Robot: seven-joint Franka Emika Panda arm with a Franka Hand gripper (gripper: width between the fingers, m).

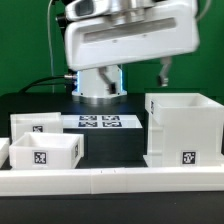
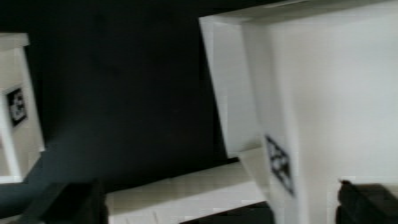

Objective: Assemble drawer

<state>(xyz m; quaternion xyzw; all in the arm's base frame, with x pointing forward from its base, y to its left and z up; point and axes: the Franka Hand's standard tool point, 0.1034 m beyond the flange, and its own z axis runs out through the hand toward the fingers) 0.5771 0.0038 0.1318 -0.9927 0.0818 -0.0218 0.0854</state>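
The large white casing [image 1: 183,128] stands on the exterior view's right, open side up, with a square tag low on its front. It fills much of the wrist view [image 2: 320,90]. Two smaller white trays sit on the exterior view's left, the nearer one [image 1: 45,152] in front of the other [image 1: 38,124]. One tray's tagged edge shows in the wrist view [image 2: 15,110]. My gripper [image 2: 217,202] is open and empty, a little above the casing's rim and just beside its side wall. Its dark fingertips [image 2: 63,200] show at the picture's edge.
A long low white rail [image 1: 110,180] runs along the table's front, below the casing and trays, and also shows in the wrist view [image 2: 178,195]. The marker board [image 1: 100,122] lies behind the trays, by the arm's base. The table top is black.
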